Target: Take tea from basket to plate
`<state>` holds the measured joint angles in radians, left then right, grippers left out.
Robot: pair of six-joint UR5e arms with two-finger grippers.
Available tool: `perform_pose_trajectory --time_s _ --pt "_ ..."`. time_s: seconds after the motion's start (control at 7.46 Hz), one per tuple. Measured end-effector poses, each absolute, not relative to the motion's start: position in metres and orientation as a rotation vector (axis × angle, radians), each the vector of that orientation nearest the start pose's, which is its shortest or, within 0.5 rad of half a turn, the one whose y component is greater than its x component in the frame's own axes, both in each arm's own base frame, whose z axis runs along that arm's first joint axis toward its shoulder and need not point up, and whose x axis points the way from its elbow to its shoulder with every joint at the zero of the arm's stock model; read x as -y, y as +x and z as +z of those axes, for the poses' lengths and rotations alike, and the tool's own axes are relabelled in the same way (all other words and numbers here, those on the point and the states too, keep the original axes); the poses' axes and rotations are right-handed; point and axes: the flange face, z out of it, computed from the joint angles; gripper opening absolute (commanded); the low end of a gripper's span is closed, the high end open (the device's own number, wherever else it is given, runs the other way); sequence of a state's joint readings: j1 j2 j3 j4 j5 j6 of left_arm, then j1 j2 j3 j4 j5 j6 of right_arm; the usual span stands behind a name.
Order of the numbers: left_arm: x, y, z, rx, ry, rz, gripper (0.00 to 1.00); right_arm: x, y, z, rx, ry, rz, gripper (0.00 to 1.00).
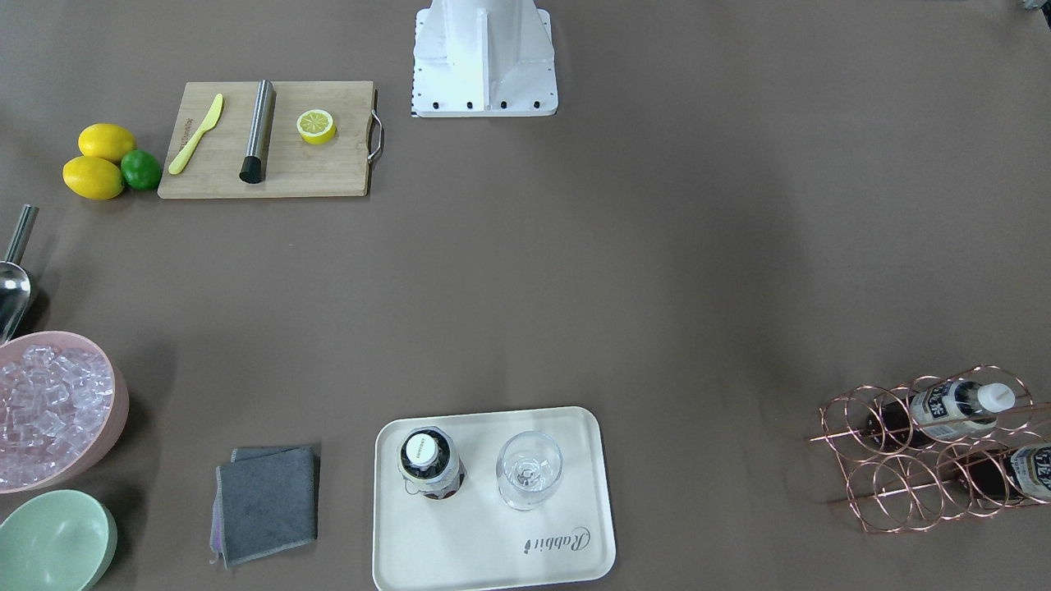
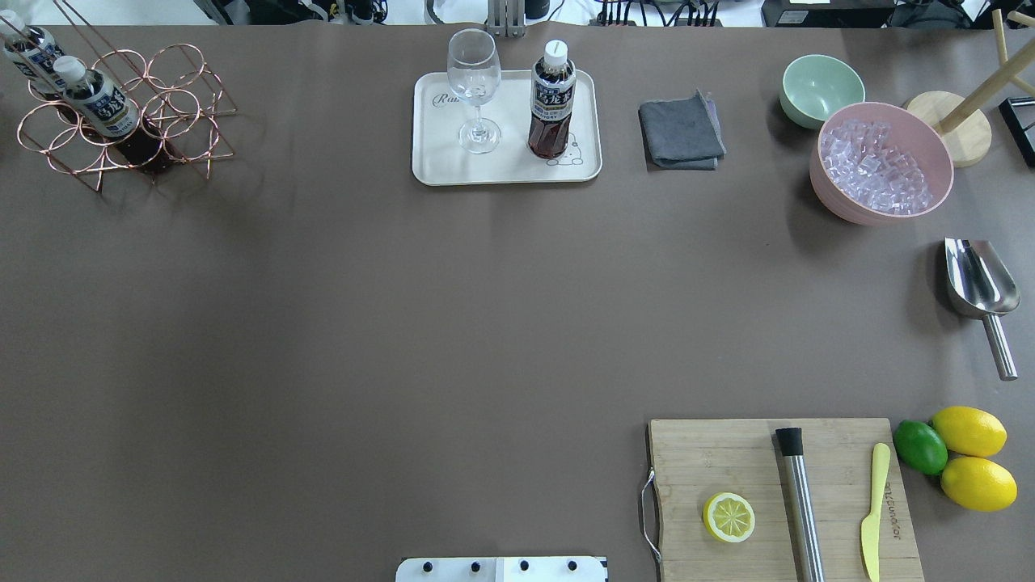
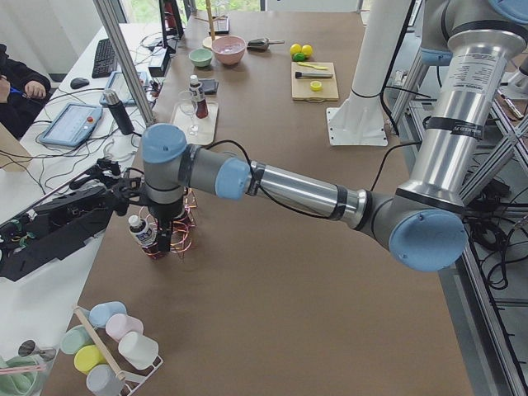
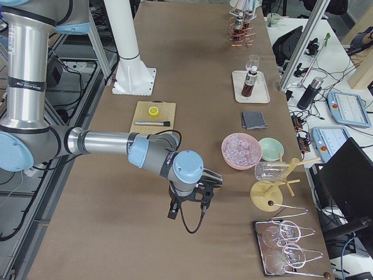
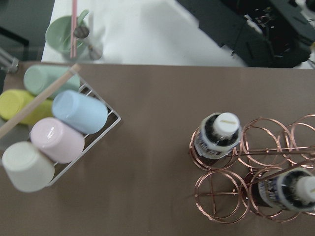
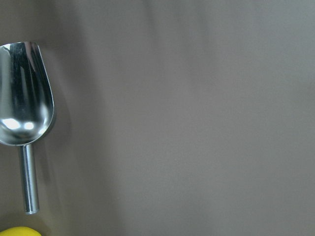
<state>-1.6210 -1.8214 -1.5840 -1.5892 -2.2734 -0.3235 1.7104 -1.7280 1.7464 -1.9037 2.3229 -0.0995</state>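
One tea bottle (image 1: 429,464) stands upright on the cream plate (image 1: 484,554), also seen in the overhead view (image 2: 551,101) on the plate (image 2: 437,158). Two more tea bottles (image 2: 97,103) (image 2: 28,48) sit in the copper wire basket (image 2: 184,103) at the far left corner. The left wrist view looks down on both bottles (image 5: 219,135) (image 5: 290,194) in the basket (image 5: 216,206). My left gripper (image 3: 162,241) hangs over the basket; I cannot tell if it is open or shut. My right gripper (image 4: 187,211) hovers over the table near the scoop; I cannot tell its state.
A stemmed glass (image 1: 530,469) stands on the plate beside the tea. A grey cloth (image 1: 267,502), mint bowl (image 1: 53,542), pink ice bowl (image 1: 49,410), metal scoop (image 2: 978,283), cutting board (image 1: 271,139) and lemons (image 1: 94,176) lie around. A rack of coloured cups (image 5: 54,132) sits beside the basket.
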Motion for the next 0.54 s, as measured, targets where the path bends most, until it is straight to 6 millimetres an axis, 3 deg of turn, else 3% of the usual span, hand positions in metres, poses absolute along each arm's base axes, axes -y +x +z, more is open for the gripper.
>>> perform_pose_trajectory --time_s 0.27,0.54 --pt "0.552 -0.101 0.585 -0.748 0.102 -0.296 0.98 0.383 0.12 0.677 0.777 -0.213 0.158 1.0" --pt "0.513 -0.099 0.623 -0.819 0.035 -0.319 0.98 0.382 0.12 0.677 0.777 -0.213 0.158 1.0"
